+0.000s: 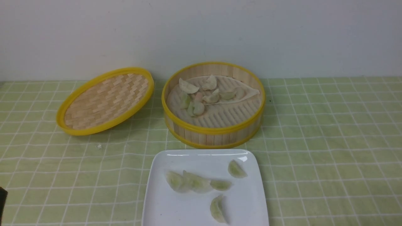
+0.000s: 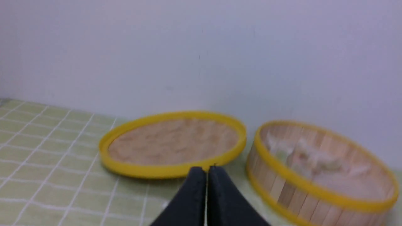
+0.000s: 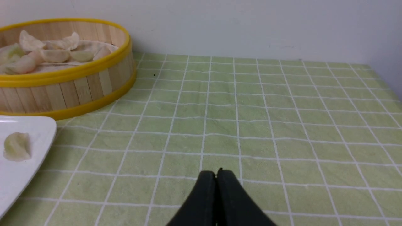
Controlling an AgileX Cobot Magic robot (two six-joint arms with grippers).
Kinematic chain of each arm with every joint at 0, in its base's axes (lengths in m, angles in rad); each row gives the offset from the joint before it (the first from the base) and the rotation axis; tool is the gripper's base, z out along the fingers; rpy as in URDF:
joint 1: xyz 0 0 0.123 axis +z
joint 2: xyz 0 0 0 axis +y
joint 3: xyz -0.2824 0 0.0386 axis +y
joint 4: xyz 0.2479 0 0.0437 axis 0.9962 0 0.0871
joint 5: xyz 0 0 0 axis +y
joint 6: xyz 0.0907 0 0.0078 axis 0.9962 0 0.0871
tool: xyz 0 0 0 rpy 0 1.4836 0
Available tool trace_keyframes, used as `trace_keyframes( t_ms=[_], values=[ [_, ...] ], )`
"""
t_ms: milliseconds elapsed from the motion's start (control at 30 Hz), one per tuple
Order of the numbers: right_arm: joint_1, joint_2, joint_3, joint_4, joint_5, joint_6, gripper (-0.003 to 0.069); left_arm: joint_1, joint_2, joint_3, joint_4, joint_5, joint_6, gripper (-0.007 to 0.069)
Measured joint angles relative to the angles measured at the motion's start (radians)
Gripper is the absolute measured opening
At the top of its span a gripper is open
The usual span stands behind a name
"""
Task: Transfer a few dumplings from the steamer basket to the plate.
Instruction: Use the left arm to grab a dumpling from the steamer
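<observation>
Showing in its own wrist view, the left gripper (image 2: 207, 175) has its jaws pressed together. The right gripper (image 3: 219, 175) also has its jaws pressed together, and between its fingertips I see no thing. At the near side of the table, the plate (image 1: 176, 210), white and square with rounded corners, lies on the green checked cloth (image 1: 314, 141). On this plate are five pale green dumplings (image 1: 217, 209): one is nearest, three make a row farther back, and one is a little apart, toward the right far corner. Just beyond the plate stands the steamer basket (image 1: 213, 138), round, with yellow rims. In it there are more dumplings (image 1: 188, 86), grouped mostly in its left and far part, whitish and greenish, and one is pinkish. A pale liner (image 1: 248, 91) covers part of the basket floor. To the left of the basket, the woven lid (image 1: 106, 100) rests tilted, its woven face visible. Behind all is a plain, light wall (image 1: 201, 31).
</observation>
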Motion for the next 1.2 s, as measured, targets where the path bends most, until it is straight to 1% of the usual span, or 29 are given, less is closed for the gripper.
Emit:
trace_keyframes(
  t_ms=[133, 233, 300, 333, 400, 500, 533, 567, 600, 700, 733, 767, 800, 833, 900, 933, 967, 1000, 1100, 1200],
  values=[
    [0.0, 0.0, 0.0, 0.0, 0.0, 0.0, -0.0015, 0.0, 0.0, 0.0, -0.043, -0.233, -0.028, -0.0006],
    [0.0, 0.0, 0.0, 0.0, 0.0, 0.0, -0.0015, 0.0, 0.0, -0.008, -0.063, -0.39, -0.073, -0.0006],
    [0.0, 0.0, 0.0, 0.0, 0.0, 0.0, -0.0015, 0.0, 0.004, -0.036, -0.067, -0.398, -0.096, -0.0006],
    [0.0, 0.0, 0.0, 0.0, 0.0, 0.0, -0.0015, 0.0, 0.027, -0.096, -0.067, -0.378, -0.112, -0.0006],
    [0.0, 0.0, 0.0, 0.0, 0.0, 0.0, -0.0015, 0.0, 0.1, -0.227, -0.066, -0.275, -0.121, -0.0006],
    [0.0, 0.0, 0.0, 0.0, 0.0, 0.0, -0.0015, 0.0, 0.297, -0.478, -0.041, -0.001, -0.106, -0.0006],
    [0.0, 0.0, 0.0, 0.0, 0.0, 0.0, -0.0015, 0.0, 0.346, -0.533, -0.031, 0.049, -0.099, -0.0006],
    [0.0, 0.0, 0.0, 0.0, 0.0, 0.0, -0.0015, 0.0, 0.432, -0.627, -0.018, 0.189, -0.077, -0.0006],
    [0.0, 0.0, 0.0, 0.0, 0.0, 0.0, -0.0015, 0.0, 0.558, -0.775, -0.002, 0.368, -0.039, -0.0006],
    [0.0, 0.0, 0.0, 0.001, 0.0, 0.0, -0.0015, 0.0, 0.818, -0.988, -0.004, 0.712, 0.051, -0.0006],
    [0.0, 0.0, 0.0, 0.001, 0.0, 0.0, -0.0015, 0.0, 0.874, -1.031, -0.01, 0.777, 0.064, -0.0006],
    [0.0, 0.0, 0.0, 0.001, 0.0, 0.0, -0.0015, 0.0, 0.984, -1.112, -0.028, 0.888, 0.109, -0.0006],
    [0.0, 0.0, 0.0, 0.002, 0.0, 0.0, -0.0015, 0.0, 1.077, -1.176, -0.05, 0.965, 0.142, -0.0006],
    [0.0, 0.0, 0.0, 0.002, 0.0, 0.0, -0.0015, 0.0, 1.15, -1.224, -0.071, 1.013, 0.163, -0.0006],
    [0.0, 0.0, 0.0, 0.002, 0.0, 0.0, -0.0015, -0.017, 1.341, -1.347, -0.116, 1.101, 0.247, -0.0006],
    [0.0, 0.0, 0.0, 0.002, 0.0, 0.0, -0.0015, -0.02, 1.341, -1.347, -0.116, 1.108, 0.254, -0.0006],
    [0.0, 0.0, 0.0, 0.002, 0.0, 0.0, -0.0015, -0.054, 1.465, -1.428, -0.126, 1.145, 0.299, -0.0006],
    [0.0, 0.0, 0.0, 0.002, 0.0, 0.0, -0.0015, -0.082, 1.532, -1.474, -0.126, 1.16, 0.315, -0.0006],
    [0.0, 0.0, 0.0, 0.002, 0.0, 0.0, -0.0015, -0.165, 1.69, -1.595, -0.096, 1.174, 0.326, -0.0006],
    [0.0, 0.0, 0.0, 0.002, 0.0, 0.0, -0.0015, -0.247, 1.823, -1.725, -0.027, 1.188, 0.311, -0.0006]
  ],
)
